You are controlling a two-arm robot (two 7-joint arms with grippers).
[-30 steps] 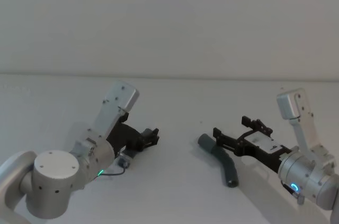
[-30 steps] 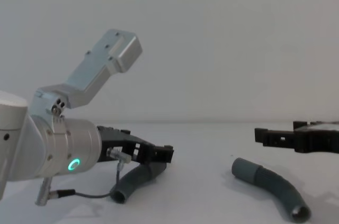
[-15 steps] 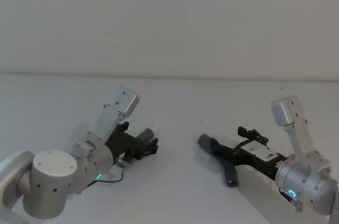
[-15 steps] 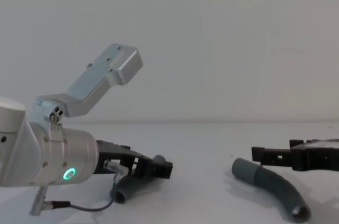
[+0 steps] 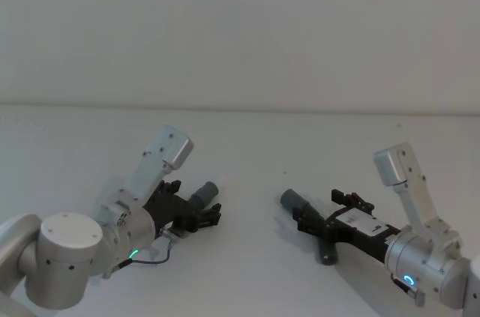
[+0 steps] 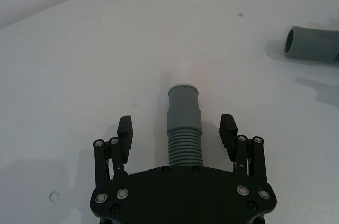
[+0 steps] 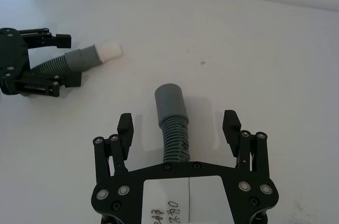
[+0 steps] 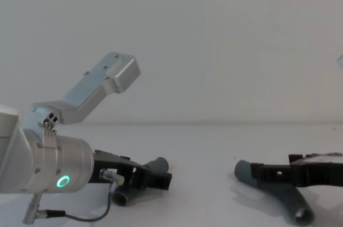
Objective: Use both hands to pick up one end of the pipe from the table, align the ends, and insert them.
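we log both tools lower than before: left tool (image 6: pixel 176 124), released, astride shorter hose (image 6: pixel 184 128); right tool (image 7: pixel 178 119), released, astride longer hose (image 7: pixel 172 123). hoses ribbed dark grey, smooth-cuffed, lying on worktop (image 5: pixel 247 145).

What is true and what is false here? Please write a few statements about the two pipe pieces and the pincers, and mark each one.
1. The left pincer is open and straddles the shorter pipe piece. True.
2. The right pincer holds the longer pipe piece up in the air. False: this pincer is open, and the piece lies on the table.
3. The two pipe pieces are joined end to end. False: they lie apart, one at each pincer.
4. The shorter pipe piece ends in a white tip. True.
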